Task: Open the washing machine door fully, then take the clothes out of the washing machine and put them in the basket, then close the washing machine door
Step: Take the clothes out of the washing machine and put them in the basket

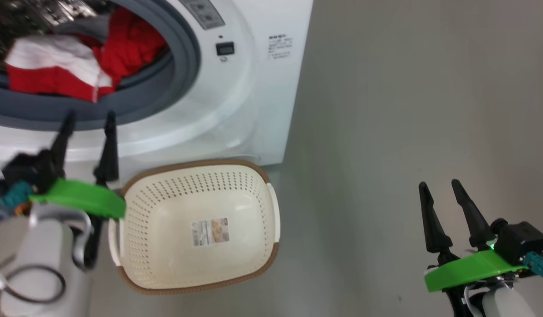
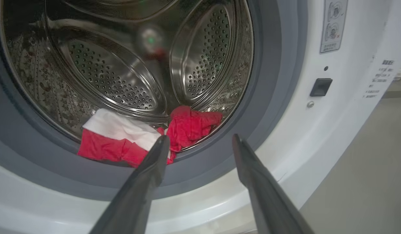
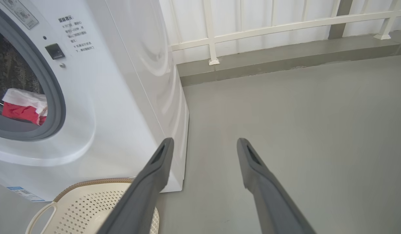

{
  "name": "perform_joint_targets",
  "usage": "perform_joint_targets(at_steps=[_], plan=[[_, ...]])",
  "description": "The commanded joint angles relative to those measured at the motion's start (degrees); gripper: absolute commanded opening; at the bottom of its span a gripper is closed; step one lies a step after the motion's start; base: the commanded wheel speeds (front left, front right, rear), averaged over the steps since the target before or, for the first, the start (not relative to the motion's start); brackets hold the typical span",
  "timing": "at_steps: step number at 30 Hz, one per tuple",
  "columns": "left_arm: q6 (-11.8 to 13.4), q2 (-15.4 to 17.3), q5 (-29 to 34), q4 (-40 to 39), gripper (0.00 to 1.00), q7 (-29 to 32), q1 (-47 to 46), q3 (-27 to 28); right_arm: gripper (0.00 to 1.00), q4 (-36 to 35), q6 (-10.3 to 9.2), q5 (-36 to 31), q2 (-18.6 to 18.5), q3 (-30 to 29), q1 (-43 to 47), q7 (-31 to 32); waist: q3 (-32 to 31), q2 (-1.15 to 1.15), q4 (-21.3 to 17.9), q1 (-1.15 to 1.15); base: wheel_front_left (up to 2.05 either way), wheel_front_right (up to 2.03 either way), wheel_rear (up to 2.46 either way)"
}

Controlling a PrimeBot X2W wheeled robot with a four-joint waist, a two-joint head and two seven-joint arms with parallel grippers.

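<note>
Holding nothing in left gripper [image 1: 90,118]: fingers spread wide, tips just short of grey gasket [image 1: 183,66], aimed at the clothes [image 2: 122,143]. Same for right gripper [image 1: 439,185]: spread, empty, hanging over bare floor [image 1: 386,132] well right of the washing machine [image 1: 253,88]. Finding clothes at front lip of steel drum [image 2: 122,81], and basket [image 1: 196,165] empty on floor just in front of machine, below the opening. Judging door step done, unloading not started.

Risks:
- Could snag a fingertip on the gasket fold if going in low.
- Could pinch only one bundle and leave the other.
- Could drag fabric over the lip and drop it short of the basket.
- Could nudge the light basket with left wrist, close beside its rim.

From left wrist view: getting drum depth and two separate bundles, red-white left, all-red right. Head view flattens that into one heap. From right wrist view: picking up basket handle [image 3: 37,213], blue label [image 3: 23,193], white railing [image 3: 209,32] behind.
</note>
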Motion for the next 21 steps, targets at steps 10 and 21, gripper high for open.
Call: perform_joint_targets(at_steps=[10, 21], plan=[[0.1, 9.5, -1.5, 8.7, 1.0, -0.3, -16.7, -0.3, 1.0, -3.1, 0.28, 3.3, -0.7, 2.7, -5.4, -0.5, 12.2, 0.0, -8.5, 0.0, 0.0, 0.0, 0.0], [0.1, 15.0, 0.5, 17.6, 1.0, -0.3, -28.6, -1.9, 1.0, -5.0, 0.28, 5.7, -0.7, 4.6, -7.4, -0.5, 17.6, 0.0, -12.4, 0.0, 0.0, 0.0, 0.0]])
